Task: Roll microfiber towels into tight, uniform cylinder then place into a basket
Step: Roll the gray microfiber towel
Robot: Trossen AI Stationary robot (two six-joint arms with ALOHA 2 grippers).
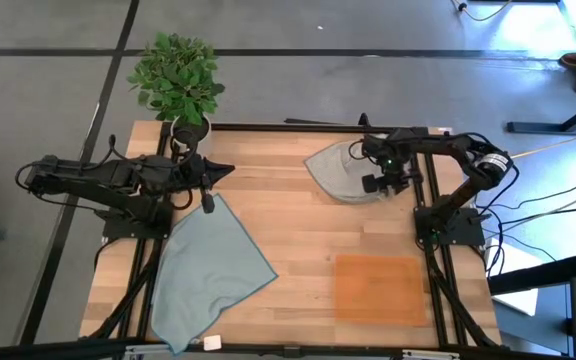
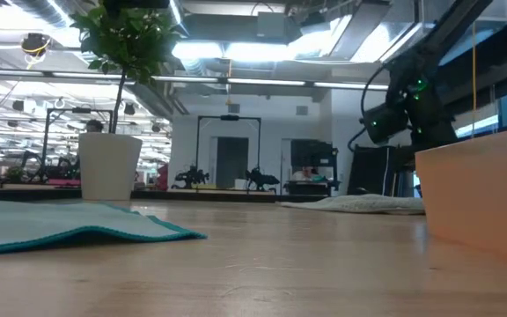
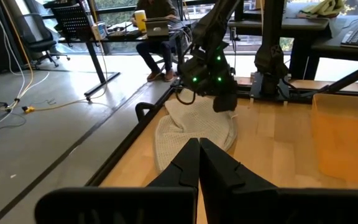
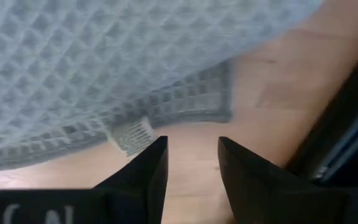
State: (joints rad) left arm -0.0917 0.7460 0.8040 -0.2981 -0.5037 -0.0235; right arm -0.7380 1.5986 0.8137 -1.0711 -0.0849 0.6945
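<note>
Two towels are lying on the pale wood table (image 1: 298, 235), well apart from each other. The pale blue-grey towel (image 1: 211, 268) is spreading flat over the near left part of the tabletop, one corner reaching toward the left arm. The light grey-beige towel (image 1: 340, 172), a waffle-weave cloth, is sitting bunched at the far right, just beside the right arm.

The right gripper (image 4: 190, 163) is hovering just above the bare wood beside this cloth's edge, its fingers (image 4: 149, 169) standing apart with nothing between them. The left gripper (image 3: 199, 163) is waiting at the far left of the table, near the white plant pot (image 2: 110, 165), its fingers pressed together and holding nothing.

The basket (image 1: 379, 288), orange-brown and empty, is resting at the near right of the table, apart from both towels. Beyond the table's right side a person (image 3: 158, 25) is sitting at a desk.
</note>
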